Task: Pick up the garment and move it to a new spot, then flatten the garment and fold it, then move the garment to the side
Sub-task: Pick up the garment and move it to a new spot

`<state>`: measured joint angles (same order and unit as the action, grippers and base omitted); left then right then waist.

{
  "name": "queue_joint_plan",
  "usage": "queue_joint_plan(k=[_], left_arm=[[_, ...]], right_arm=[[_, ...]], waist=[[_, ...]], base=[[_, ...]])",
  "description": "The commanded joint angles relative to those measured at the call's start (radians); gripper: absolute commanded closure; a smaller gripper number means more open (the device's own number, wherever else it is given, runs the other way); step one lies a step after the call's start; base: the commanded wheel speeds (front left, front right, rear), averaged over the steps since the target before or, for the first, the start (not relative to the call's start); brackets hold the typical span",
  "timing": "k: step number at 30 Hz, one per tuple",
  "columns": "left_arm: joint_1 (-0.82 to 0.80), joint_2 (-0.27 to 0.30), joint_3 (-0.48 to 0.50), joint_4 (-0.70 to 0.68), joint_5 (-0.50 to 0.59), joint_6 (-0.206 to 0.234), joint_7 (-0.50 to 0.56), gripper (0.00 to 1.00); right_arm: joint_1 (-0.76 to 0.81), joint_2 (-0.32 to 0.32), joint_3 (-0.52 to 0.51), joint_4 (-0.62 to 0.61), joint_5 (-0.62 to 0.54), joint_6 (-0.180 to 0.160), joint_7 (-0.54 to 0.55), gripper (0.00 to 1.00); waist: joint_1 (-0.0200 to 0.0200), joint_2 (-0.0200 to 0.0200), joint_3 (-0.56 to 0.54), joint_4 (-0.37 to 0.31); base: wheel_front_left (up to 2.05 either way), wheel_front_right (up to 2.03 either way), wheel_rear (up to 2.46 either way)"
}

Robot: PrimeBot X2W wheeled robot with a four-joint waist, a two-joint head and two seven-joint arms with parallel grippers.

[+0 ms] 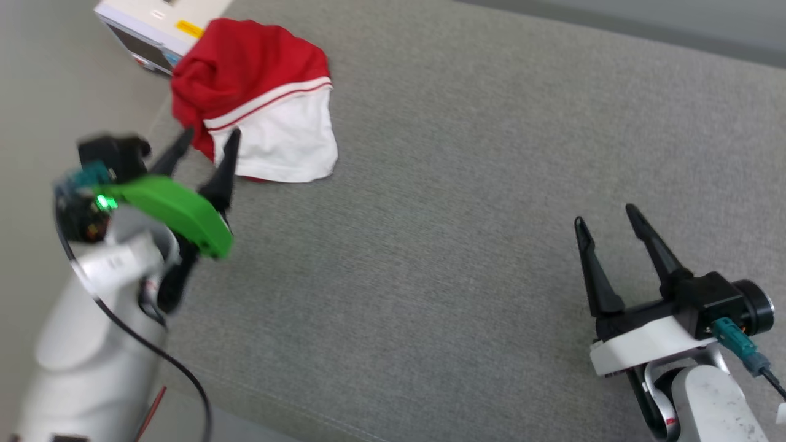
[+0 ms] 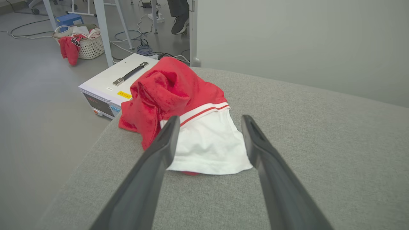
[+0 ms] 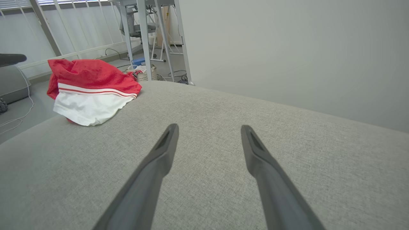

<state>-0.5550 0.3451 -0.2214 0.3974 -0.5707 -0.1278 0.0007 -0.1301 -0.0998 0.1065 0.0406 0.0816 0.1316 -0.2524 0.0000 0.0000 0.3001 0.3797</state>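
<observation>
The garment (image 1: 258, 98) lies crumpled at the far left corner of the grey padded surface (image 1: 460, 215), red on top with a white sleeve and striped trim toward me. My left gripper (image 1: 209, 138) is open, its fingertips just short of the garment's near edge. In the left wrist view the garment (image 2: 179, 105) sits right ahead of the spread fingers (image 2: 166, 140), the white sleeve between their tips. My right gripper (image 1: 605, 221) stands open over bare surface at the lower right, far from the garment (image 3: 92, 86), nothing between its fingers (image 3: 166, 147).
A white box with a handle (image 2: 111, 83) stands on the floor just beyond the surface's corner, partly under the garment. A basket with red cloth (image 2: 86, 44), table legs, cables and a person's shoe (image 2: 180, 24) are farther off. A pale wall (image 2: 303, 41) backs the surface.
</observation>
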Motion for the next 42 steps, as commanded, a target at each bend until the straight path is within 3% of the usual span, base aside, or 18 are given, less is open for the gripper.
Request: queue_joint_plan(k=[1, 4, 8, 12, 18, 26, 27, 28, 29, 36, 42], left_arm=[[-0.046, 0.028, -0.018, 0.009, -0.028, -0.003, 0.035, 0.00], [-0.170, 0.117, -0.073, 0.047, -0.116, -0.003, 0.165, 0.00], [-0.277, 0.181, -0.108, 0.130, -0.226, -0.003, 0.319, 0.00], [-0.347, 0.239, -0.138, 0.196, -0.270, -0.003, 0.396, 0.00], [-0.399, 0.293, -0.179, 0.302, -0.304, -0.003, 0.506, 0.00], [-0.411, 0.298, -0.210, 0.406, -0.331, -0.003, 0.555, 0.00], [-0.408, 0.293, -0.216, 0.413, -0.339, -0.003, 0.565, 0.06], [-0.404, 0.287, -0.222, 0.416, -0.351, -0.003, 0.576, 0.59], [-0.400, 0.281, -0.225, 0.414, -0.368, -0.003, 0.581, 1.00], [-0.374, 0.274, -0.206, 0.375, -0.444, -0.003, 0.447, 1.00], [-0.332, 0.272, -0.184, 0.301, -0.503, -0.003, 0.302, 1.00]], right_arm=[[-0.022, -0.007, -0.002, -0.012, -0.008, -0.001, -0.006, 0.00], [-0.043, -0.014, 0.006, -0.039, -0.023, -0.001, 0.004, 0.00], [-0.063, -0.008, 0.019, -0.058, -0.018, -0.001, 0.007, 0.00], [-0.075, -0.005, 0.023, -0.062, -0.021, -0.001, 0.005, 0.00], [-0.089, -0.004, 0.030, -0.067, -0.031, -0.001, 0.002, 0.00], [-0.098, 0.003, 0.023, -0.070, -0.037, -0.001, -0.002, 0.00], [-0.099, 0.003, 0.022, -0.069, -0.037, -0.001, -0.002, 0.00], [-0.100, 0.003, 0.021, -0.068, -0.038, -0.001, -0.003, 0.00], [-0.102, 0.003, 0.019, -0.067, -0.039, -0.001, -0.003, 0.00], [-0.104, 0.008, 0.012, -0.047, -0.040, -0.001, -0.006, 0.00], [-0.083, 0.017, 0.007, -0.015, -0.026, -0.001, -0.008, 0.00]], waist=[[0.0000, 0.0000, 0.121, -0.095], [0.0000, 0.0000, 0.176, -0.130], [0.0000, 0.0000, 0.225, -0.174], [0.0000, 0.0000, 0.263, -0.209], [0.0000, 0.0000, 0.306, -0.242], [0.0000, 0.0000, 0.330, -0.256], [0.0000, 0.0000, 0.331, -0.256], [0.0000, 0.0000, 0.332, -0.255], [0.0000, 0.0000, 0.331, -0.254], [0.0000, 0.0000, 0.284, -0.247], [0.0000, 0.0000, 0.175, -0.246]], base=[[0.00, 0.00, 0.00], [0.00, 0.00, 0.00], [0.00, 0.00, 0.00], [0.00, 0.00, 0.00], [0.00, 0.00, 0.00], [0.00, 0.00, 0.00], [0.00, 0.00, 0.00], [0.00, 0.00, 0.00], [0.00, 0.00, 0.00], [0.00, 0.00, 0.00], [0.00, 0.00, 0.00]])
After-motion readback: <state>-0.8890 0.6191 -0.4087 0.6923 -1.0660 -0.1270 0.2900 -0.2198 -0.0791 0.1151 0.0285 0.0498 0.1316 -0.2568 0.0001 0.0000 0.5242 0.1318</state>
